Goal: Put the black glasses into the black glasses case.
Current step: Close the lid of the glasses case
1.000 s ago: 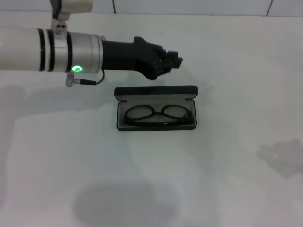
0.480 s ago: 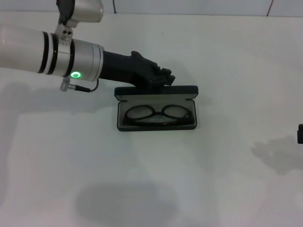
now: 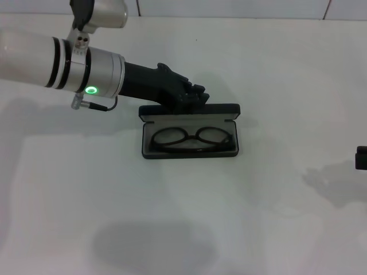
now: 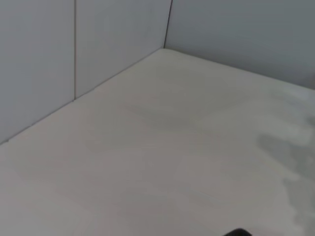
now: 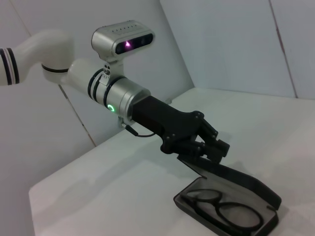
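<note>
While the thin black-framed glasses (image 3: pixel 192 139) lie in the open black hard-shell case (image 3: pixel 190 131) on the white surface (image 3: pixel 189 217), the left hand (image 3: pixel 194 97) touches its raised lid, fingers slightly open, holding nothing.

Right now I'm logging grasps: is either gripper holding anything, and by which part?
Nothing is held. The left gripper sits behind the open lid of the black glasses case; the black glasses lie inside. The right gripper is over the table.
</note>
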